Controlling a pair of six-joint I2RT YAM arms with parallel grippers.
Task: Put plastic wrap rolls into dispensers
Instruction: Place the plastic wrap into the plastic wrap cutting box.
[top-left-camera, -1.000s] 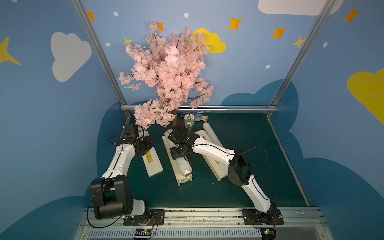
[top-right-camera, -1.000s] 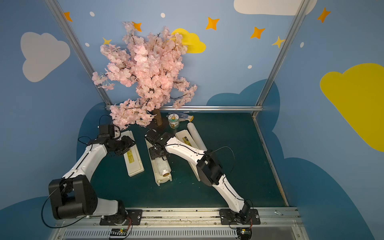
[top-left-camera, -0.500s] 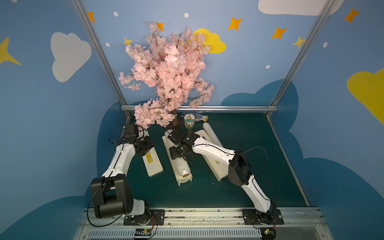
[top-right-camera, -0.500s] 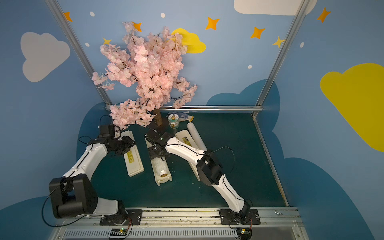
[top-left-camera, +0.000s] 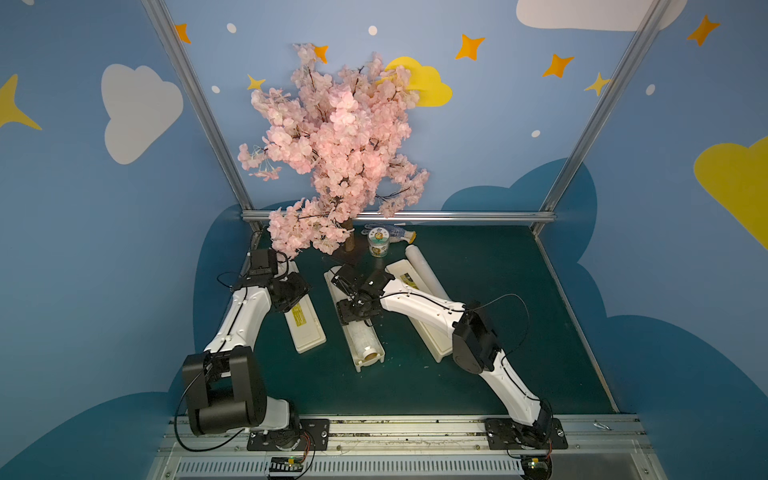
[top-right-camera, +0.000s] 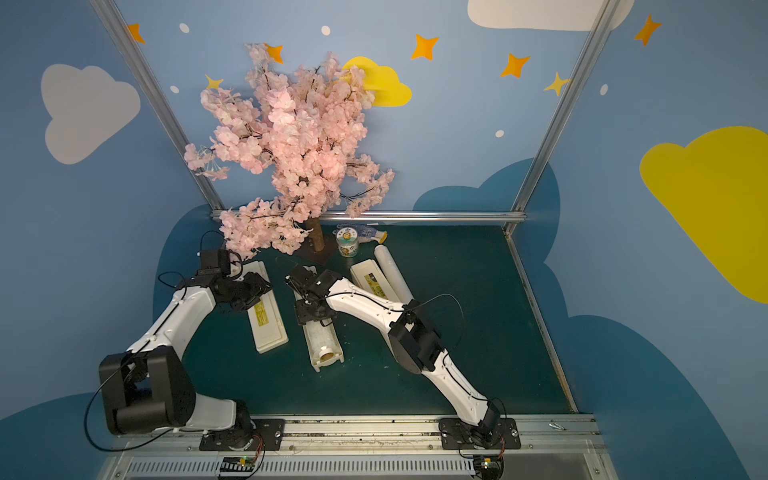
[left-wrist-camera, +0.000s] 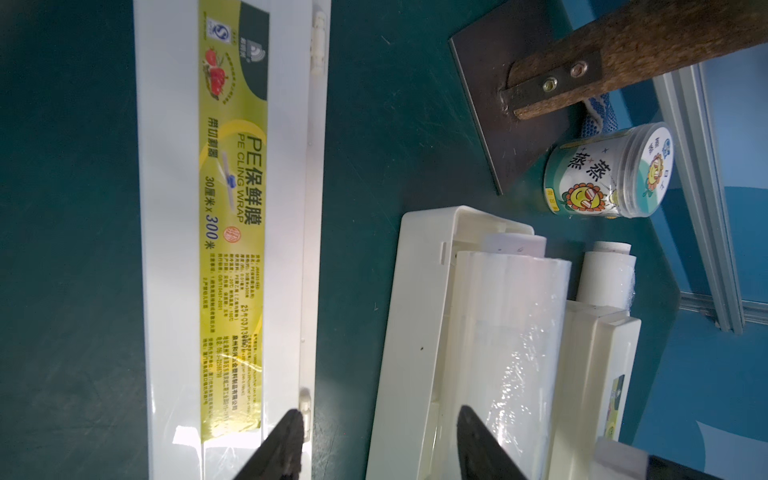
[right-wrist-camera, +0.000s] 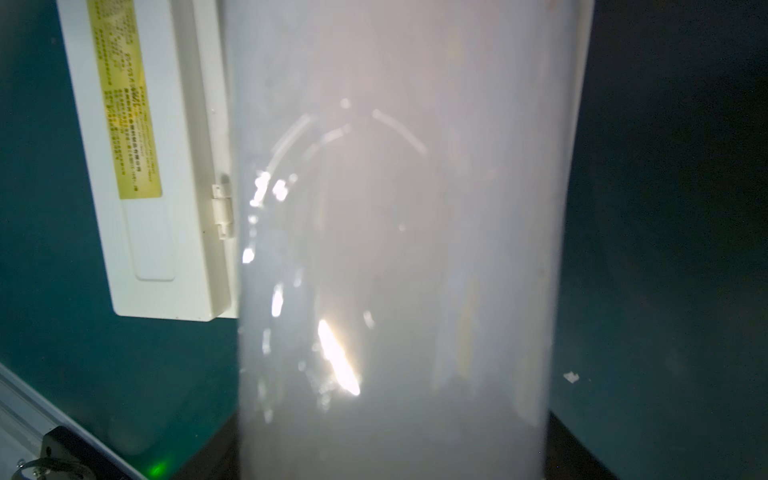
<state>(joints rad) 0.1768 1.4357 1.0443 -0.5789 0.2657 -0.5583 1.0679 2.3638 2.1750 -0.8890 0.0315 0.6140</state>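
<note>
The task seems about half done: one roll (top-left-camera: 362, 334) already lies in the open dispenser (top-left-camera: 370, 365) with the right tool (top-left-camera: 356, 311) closed around it, the second roll (top-left-camera: 422, 270) lies on the tabletop (top-left-camera: 478, 365) just beside the other dispenser (top-left-camera: 405, 277), which looks closed, and the left tool (left-wrist-camera: 379, 411) hangs empty with its jaws apart.

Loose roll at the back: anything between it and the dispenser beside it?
No. The dispenser lid is shut, and the right arm crosses above it. The loose roll lies right alongside.
</note>
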